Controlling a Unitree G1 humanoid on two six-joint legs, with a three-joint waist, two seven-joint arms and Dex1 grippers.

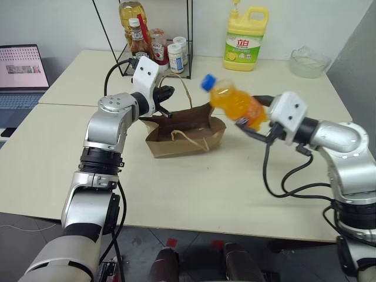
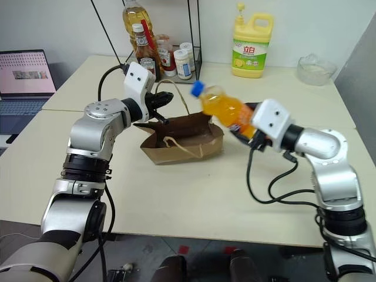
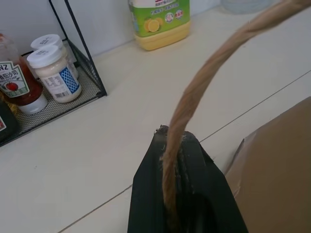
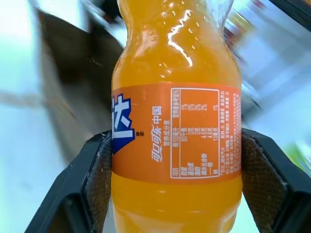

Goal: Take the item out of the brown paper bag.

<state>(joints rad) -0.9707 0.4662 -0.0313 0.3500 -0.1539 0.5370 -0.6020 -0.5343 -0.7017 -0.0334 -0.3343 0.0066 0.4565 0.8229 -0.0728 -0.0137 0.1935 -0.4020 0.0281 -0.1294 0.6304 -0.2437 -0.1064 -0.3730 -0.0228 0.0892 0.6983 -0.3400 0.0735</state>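
The item, a small orange drink bottle [image 1: 235, 103] with a blue cap, hangs in the air to the right of the brown paper bag [image 1: 185, 136], tilted with its cap up and to the left. My right gripper [image 1: 254, 122] is shut on the bottle's labelled middle [image 4: 177, 141], one pad on each side. The bag lies on the table with its mouth open upward. My left gripper [image 1: 167, 94] is shut on one of the bag's rope handles [image 3: 204, 82], holding that loop up above the bag's far left corner.
A wire rack [image 1: 154, 47] with a ketchup bottle, an oil bottle and white jars stands behind the bag. A yellow detergent jug [image 1: 245, 40] and a clear bowl [image 1: 308, 61] sit at the back right. A laptop [image 1: 22, 75] is at the far left.
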